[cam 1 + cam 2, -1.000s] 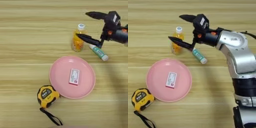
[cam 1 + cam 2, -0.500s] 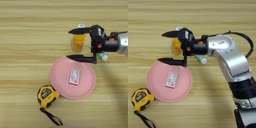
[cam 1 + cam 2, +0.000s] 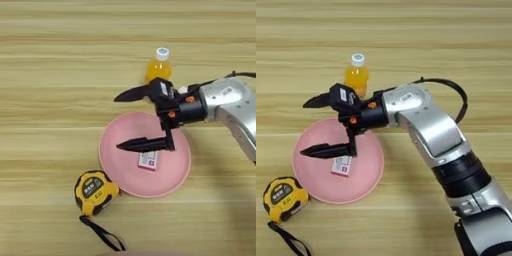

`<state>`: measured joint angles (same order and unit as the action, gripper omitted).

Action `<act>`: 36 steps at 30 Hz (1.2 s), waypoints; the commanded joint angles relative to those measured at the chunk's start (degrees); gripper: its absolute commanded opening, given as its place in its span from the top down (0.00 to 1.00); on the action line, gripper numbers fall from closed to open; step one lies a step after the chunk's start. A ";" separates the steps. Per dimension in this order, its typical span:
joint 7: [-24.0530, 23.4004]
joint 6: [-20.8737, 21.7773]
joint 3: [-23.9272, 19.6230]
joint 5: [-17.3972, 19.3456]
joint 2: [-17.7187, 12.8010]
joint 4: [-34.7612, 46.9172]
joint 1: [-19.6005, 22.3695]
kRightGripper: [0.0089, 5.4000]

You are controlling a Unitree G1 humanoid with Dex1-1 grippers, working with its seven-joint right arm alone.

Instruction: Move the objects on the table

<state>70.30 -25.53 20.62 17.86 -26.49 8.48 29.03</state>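
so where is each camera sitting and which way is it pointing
Left eye view: on the robot's head, looking down on the wooden table; of the body, the right gripper and part of the silver forearm.
Right eye view: same head, set a little further right, looking down too; it shows the whole silver arm running to the bottom right corner.
Both share: the open gripper over the pink plate with a small card on it, the juice bottle behind, the tape measure in front.
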 commanded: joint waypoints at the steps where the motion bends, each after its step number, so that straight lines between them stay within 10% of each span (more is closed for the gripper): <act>1: -0.28 3.00 0.82 -1.99 1.33 -2.28 5.44 0.01; 36: 8.87 20.00 14.14 -18.21 6.89 -14.82 5.92 0.01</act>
<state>80.51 -7.94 35.58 0.52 -19.93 -7.06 30.72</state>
